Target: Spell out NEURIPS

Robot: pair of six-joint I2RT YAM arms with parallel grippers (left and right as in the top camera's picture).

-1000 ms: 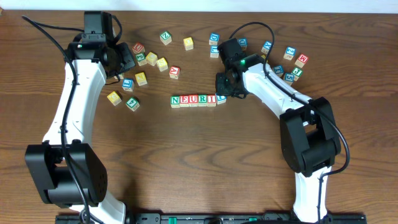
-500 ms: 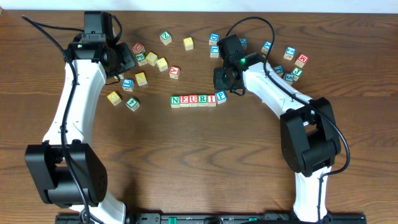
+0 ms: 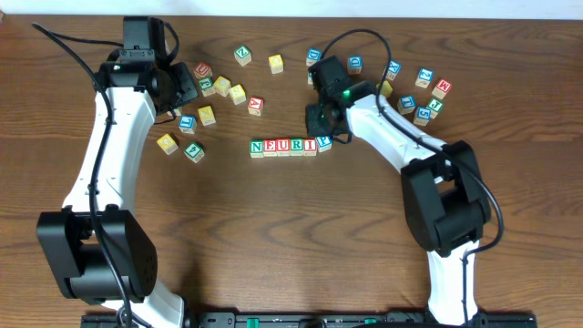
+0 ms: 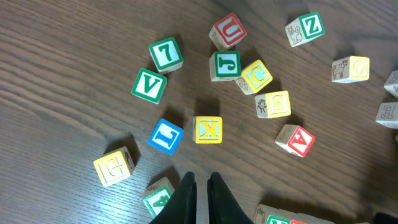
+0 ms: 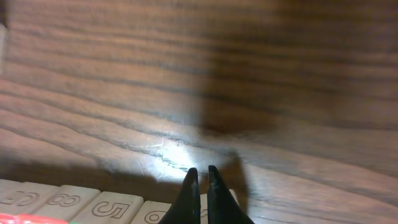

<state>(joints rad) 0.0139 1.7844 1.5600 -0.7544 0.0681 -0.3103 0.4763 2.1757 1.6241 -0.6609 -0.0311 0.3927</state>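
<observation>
Spelling N-E-U-R-I-P, the cube row (image 3: 290, 146) lies just beside the right gripper (image 5: 201, 171), its fingers pinched together and empty, as on the left gripper (image 4: 201, 177).

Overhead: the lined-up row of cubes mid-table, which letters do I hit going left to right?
N cube → E cube → U cube → R cube → I cube → P cube, which sits slightly askew at the right end. No S cube follows it in the row.
</observation>
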